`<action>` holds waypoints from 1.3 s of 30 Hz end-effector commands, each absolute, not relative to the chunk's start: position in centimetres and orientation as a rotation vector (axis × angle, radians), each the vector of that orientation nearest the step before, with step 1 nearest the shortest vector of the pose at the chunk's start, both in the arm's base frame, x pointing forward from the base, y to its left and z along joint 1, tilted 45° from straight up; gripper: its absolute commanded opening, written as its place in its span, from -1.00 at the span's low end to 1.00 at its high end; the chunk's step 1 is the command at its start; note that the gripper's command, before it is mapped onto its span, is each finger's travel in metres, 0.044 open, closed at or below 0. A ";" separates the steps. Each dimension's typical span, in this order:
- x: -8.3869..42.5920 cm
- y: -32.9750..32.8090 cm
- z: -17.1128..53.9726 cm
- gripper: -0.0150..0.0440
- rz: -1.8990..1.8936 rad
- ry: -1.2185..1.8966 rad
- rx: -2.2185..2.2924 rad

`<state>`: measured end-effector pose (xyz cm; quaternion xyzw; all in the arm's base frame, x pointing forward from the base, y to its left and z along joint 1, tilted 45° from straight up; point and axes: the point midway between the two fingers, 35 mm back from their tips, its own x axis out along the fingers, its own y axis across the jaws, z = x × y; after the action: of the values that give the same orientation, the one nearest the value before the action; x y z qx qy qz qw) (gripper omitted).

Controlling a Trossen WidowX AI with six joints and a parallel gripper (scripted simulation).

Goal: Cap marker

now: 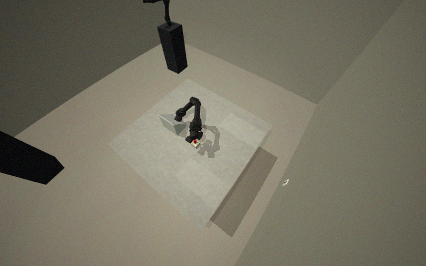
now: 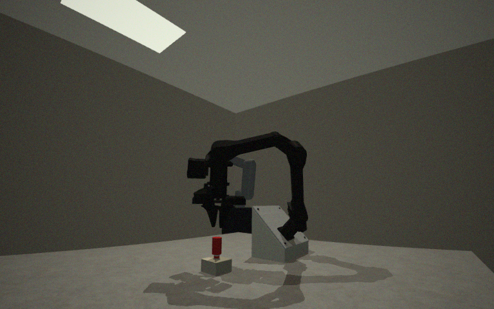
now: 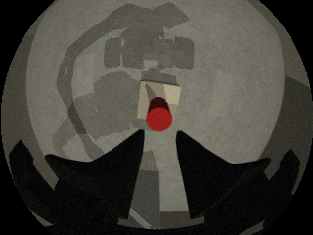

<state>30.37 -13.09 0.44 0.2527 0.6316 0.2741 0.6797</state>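
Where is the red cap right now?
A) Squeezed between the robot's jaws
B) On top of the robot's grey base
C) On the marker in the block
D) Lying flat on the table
C: the red cap sits upright over the block, below the jaws, which don't touch it.

A tall dark block (image 1: 172,48) is seen in the top view, beyond the gripper (image 1: 194,138) (image 2: 216,218) (image 3: 160,135) and well apart from it, with a thin dark jointed figure (image 1: 167,11) borne on its top. Another dark block (image 1: 28,159) is cut off by the frame's edge, well left of the gripper in that view. A small pale plate (image 1: 285,182) is set on the wall, far to the gripper's right in the picture. In the exterior view, a bright ceiling panel (image 2: 125,23) is seen high above the gripper.
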 end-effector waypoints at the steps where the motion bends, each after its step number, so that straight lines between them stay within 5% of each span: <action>1: 30.3 -13.0 0.3 -0.33 0.551 1.452 0.646; 3: 30.3 -13.0 0.3 -0.49 0.551 1.452 0.646; 39: 30.5 -10.5 -2.1 -0.49 0.552 1.451 0.647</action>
<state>30.55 -10.88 -1.85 0.2827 0.6434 0.2450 0.6679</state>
